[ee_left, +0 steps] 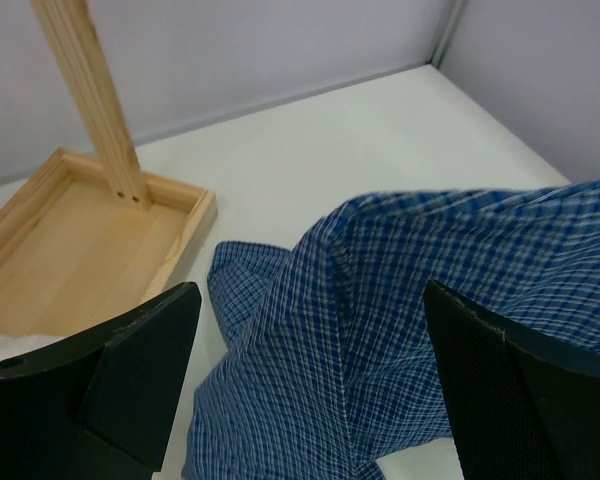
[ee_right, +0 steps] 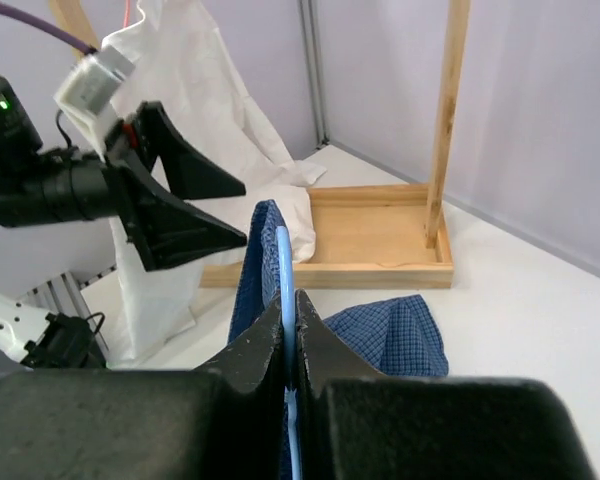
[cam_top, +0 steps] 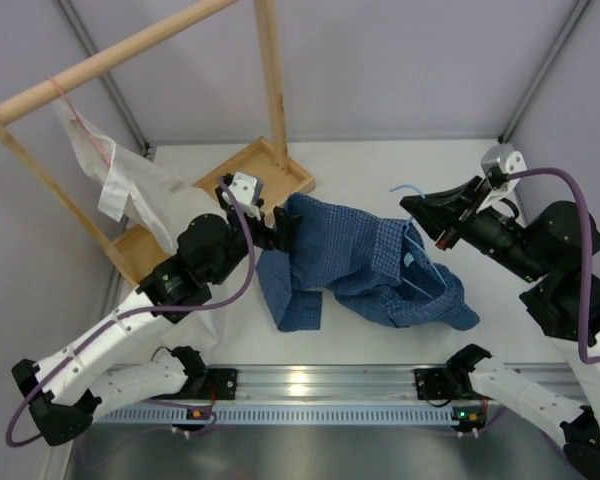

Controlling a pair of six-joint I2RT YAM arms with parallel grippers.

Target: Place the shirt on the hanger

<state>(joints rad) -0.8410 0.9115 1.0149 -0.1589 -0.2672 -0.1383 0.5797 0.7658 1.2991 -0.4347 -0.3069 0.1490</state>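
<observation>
The blue checked shirt (cam_top: 355, 258) hangs crumpled from the hanger above the white table, part of it lifted into a ridge. My right gripper (cam_top: 416, 212) is shut on the light-blue wire hanger (cam_top: 428, 270), whose hook (cam_top: 405, 188) sticks out behind the fingers. In the right wrist view the hanger (ee_right: 284, 262) runs forward from the closed gripper (ee_right: 288, 306), with shirt cloth (ee_right: 254, 270) draped along it. My left gripper (cam_top: 281, 226) is open at the shirt's left end. In the left wrist view the shirt (ee_left: 380, 320) fills the gap between the spread fingers (ee_left: 130, 370).
A wooden rack with a tray base (cam_top: 280, 160), an upright post (cam_top: 271, 70) and a top rod stands at the back left. A white garment (cam_top: 130, 185) hangs from it on a pinkish-red hanger (cam_top: 77, 108). Grey walls enclose the table.
</observation>
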